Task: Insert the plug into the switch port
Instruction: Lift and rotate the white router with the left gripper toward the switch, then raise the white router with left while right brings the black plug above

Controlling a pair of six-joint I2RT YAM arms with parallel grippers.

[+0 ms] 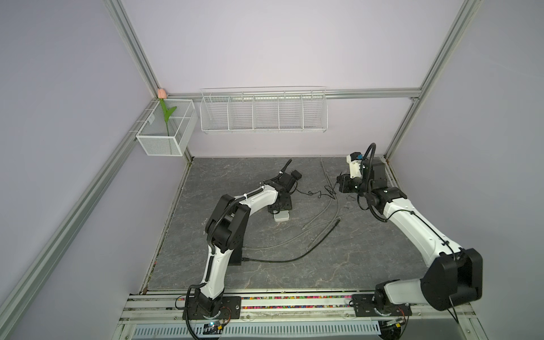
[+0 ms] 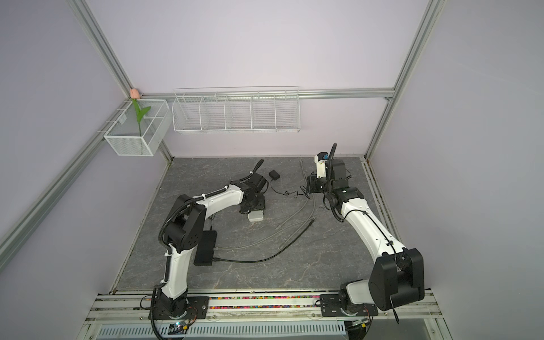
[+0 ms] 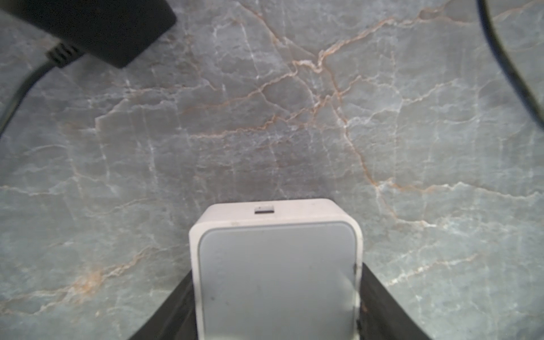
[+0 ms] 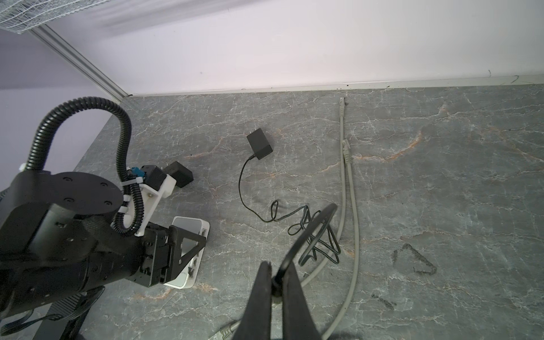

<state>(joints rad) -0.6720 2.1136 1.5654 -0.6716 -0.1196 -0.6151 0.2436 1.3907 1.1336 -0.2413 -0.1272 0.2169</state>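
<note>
We see, on the grey table (image 1: 323, 265), the left hand (image 3: 276, 270) clamped around the white switch (image 1: 281, 217), likely to steady it; well apart, the right hand (image 4: 278, 273) pinches shut on the black cord (image 4: 297, 244), plug unseen; the small port (image 3: 264, 210) faces away from the left hand's wrist.

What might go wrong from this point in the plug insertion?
The right pincer pinches the thin black cable on a loop, no plug showing, so aiming at the white switch's small port may be sloppy. The cable's tangle lies beside gray network cables and could snag or drag them.
</note>
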